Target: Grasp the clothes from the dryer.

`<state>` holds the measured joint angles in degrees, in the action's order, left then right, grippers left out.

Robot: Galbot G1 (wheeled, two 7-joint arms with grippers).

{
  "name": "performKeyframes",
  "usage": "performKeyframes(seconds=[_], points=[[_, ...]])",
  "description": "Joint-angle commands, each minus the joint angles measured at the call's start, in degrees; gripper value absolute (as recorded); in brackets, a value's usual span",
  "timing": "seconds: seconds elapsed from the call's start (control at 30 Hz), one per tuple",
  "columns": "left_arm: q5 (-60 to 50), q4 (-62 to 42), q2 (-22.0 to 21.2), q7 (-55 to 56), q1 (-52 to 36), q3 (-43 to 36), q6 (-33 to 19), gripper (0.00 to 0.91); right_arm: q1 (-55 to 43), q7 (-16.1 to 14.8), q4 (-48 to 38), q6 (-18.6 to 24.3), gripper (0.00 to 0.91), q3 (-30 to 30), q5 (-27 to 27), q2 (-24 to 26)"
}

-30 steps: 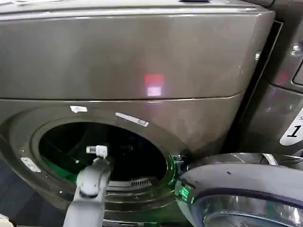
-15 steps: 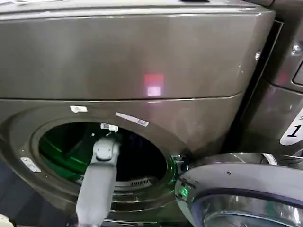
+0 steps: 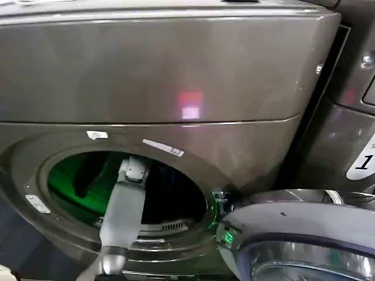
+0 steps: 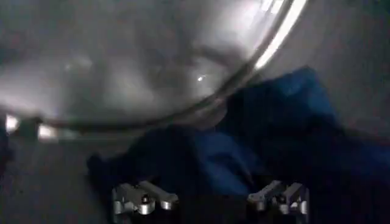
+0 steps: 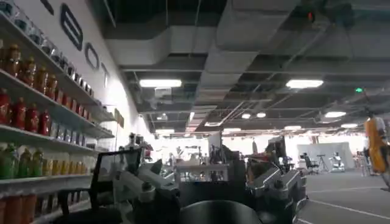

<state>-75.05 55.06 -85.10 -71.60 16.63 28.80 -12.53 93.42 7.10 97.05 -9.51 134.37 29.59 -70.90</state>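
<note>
The dryer (image 3: 176, 70) is a bronze-grey front-loader with a pink-red panel light (image 3: 190, 105). Its round porthole (image 3: 176, 196) stands open. My left arm (image 3: 124, 211) reaches through the opening, its wrist (image 3: 133, 168) just inside the green-lit drum. In the left wrist view, dark blue clothes (image 4: 213, 152) lie heaped on the drum floor straight ahead. My left gripper (image 4: 213, 198) is open, its fingers spread just short of the cloth and holding nothing. My right gripper (image 5: 206, 182) is open and empty, pointing out into the room away from the dryer.
The dryer's door (image 3: 299, 240) hangs open at the lower right, close to the porthole rim. A neighbouring machine (image 3: 345, 129) with a white sticker (image 3: 363, 161) stands to the right. Shelves of bottles (image 5: 36, 109) line the wall in the right wrist view.
My left arm has pushed farther up and into the drum; its wrist has gone from the porthole's lower middle to just under the upper rim.
</note>
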Motion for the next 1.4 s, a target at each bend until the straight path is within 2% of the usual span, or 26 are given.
performKeyframes(seconds=[0.03, 0.4, 0.77, 0.8, 0.83, 1.4], points=[[-2.2, -5.8, 0.1, -3.6, -2.6, 0.0, -3.7, 0.907, -0.2, 0.0, -0.2, 0.2, 0.907, -0.5, -0.5, 0.0], [-1.9, -16.6, -0.6, 1.8, -3.1, 1.5, -2.8, 0.907, -0.2, 0.0, -0.2, 0.5, 0.907, -1.3, -0.6, -0.4], [-0.3, -19.8, -0.4, 2.5, -3.0, 2.1, -2.7, 0.907, -0.7, 0.0, -0.1, 0.7, 0.907, -2.0, -0.9, -0.6], [0.2, -19.4, -0.4, 2.7, -2.8, 2.1, -2.6, 0.205, -0.7, 0.0, -0.1, 0.7, 0.907, -2.1, -0.9, -0.7], [0.5, -19.0, -0.3, 2.8, -2.7, 2.1, -2.7, 0.011, -0.7, 0.0, -0.1, 0.7, 0.907, -2.1, -1.0, -0.7], [4.4, -13.3, 0.3, 2.9, -2.0, 1.7, -3.0, 0.0, -1.0, 0.1, 0.1, 0.9, 0.907, -2.9, -1.7, -1.0]])
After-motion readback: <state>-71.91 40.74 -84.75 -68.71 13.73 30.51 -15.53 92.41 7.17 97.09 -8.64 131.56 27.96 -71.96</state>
